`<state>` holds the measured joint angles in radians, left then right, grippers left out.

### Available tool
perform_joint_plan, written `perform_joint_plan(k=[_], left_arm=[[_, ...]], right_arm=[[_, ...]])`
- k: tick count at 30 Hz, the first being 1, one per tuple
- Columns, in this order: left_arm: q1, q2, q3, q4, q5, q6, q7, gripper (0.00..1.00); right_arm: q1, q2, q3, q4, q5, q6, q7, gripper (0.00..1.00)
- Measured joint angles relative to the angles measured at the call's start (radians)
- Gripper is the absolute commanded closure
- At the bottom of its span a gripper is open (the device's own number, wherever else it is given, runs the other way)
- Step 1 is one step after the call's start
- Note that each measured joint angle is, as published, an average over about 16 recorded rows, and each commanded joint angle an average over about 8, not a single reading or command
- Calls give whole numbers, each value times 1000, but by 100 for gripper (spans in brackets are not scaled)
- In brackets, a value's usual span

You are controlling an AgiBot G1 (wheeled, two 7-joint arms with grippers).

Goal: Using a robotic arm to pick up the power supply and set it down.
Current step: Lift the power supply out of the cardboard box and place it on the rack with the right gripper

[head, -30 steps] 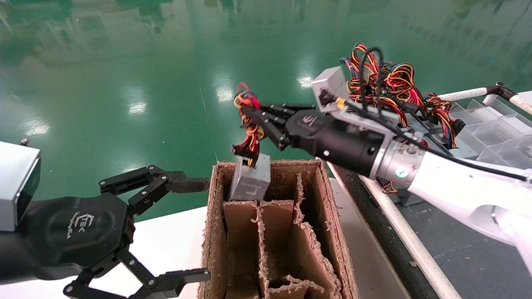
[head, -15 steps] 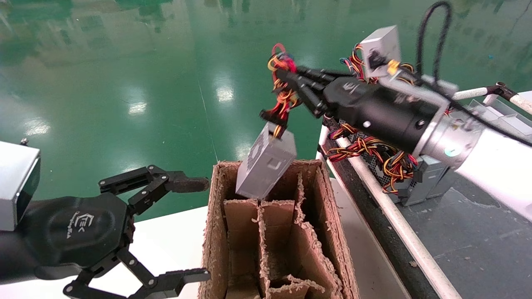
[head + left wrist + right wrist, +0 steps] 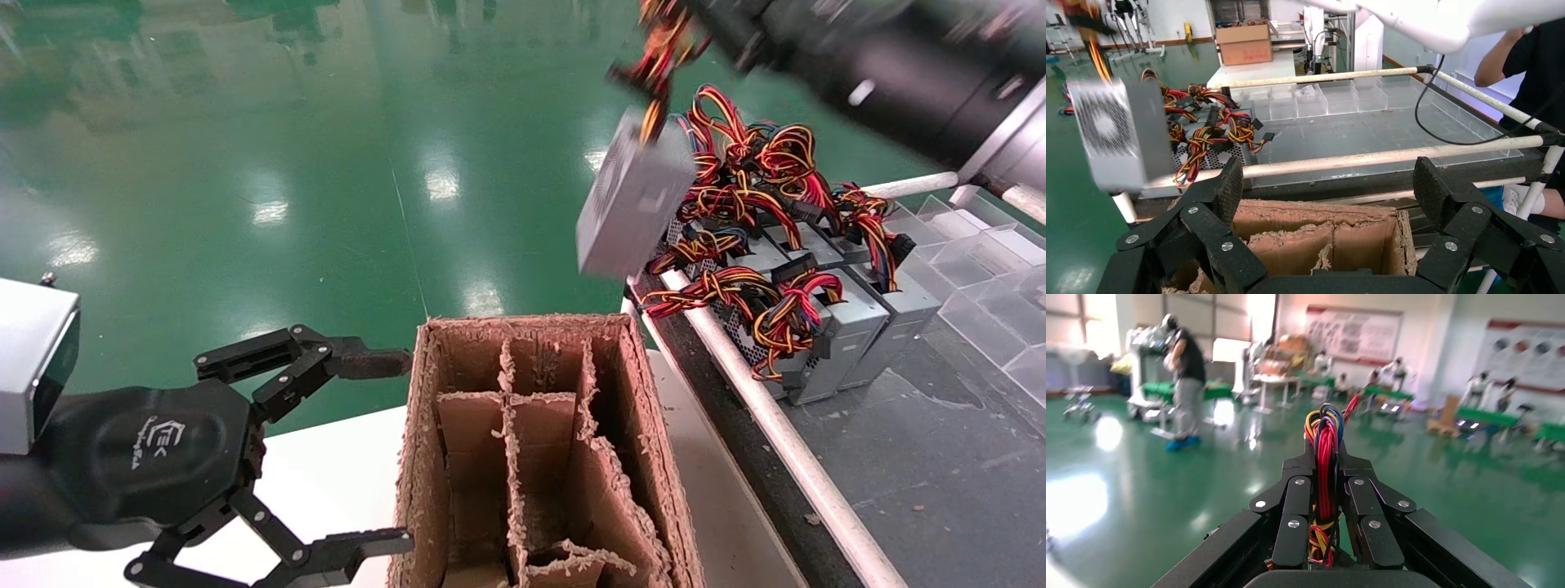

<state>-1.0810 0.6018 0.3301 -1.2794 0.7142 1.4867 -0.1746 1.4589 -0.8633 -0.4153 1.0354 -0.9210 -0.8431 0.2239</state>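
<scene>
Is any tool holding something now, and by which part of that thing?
The right tool is shut on the power supply's wire bundle; the grey box hangs below it. The left tool is open and holds nothing.
</scene>
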Motion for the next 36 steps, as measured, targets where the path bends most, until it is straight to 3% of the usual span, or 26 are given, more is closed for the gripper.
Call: perform_joint_plan(k=[9, 17, 25, 36], left_arm=[[0, 0, 0, 0, 0, 0, 0, 0], [0, 0, 1, 0, -1, 0, 0, 0], [0, 0, 1, 0, -1, 0, 1, 0], [0, -1, 2, 0, -1, -1, 1, 0]], right_arm=[[87, 108, 53, -72, 25, -47, 10, 100], [78, 248, 84, -101, 30, -62, 43, 100], [-24, 406, 118, -104, 53, -49, 85, 100], [-256, 589, 190, -107, 160, -51, 83, 100]])
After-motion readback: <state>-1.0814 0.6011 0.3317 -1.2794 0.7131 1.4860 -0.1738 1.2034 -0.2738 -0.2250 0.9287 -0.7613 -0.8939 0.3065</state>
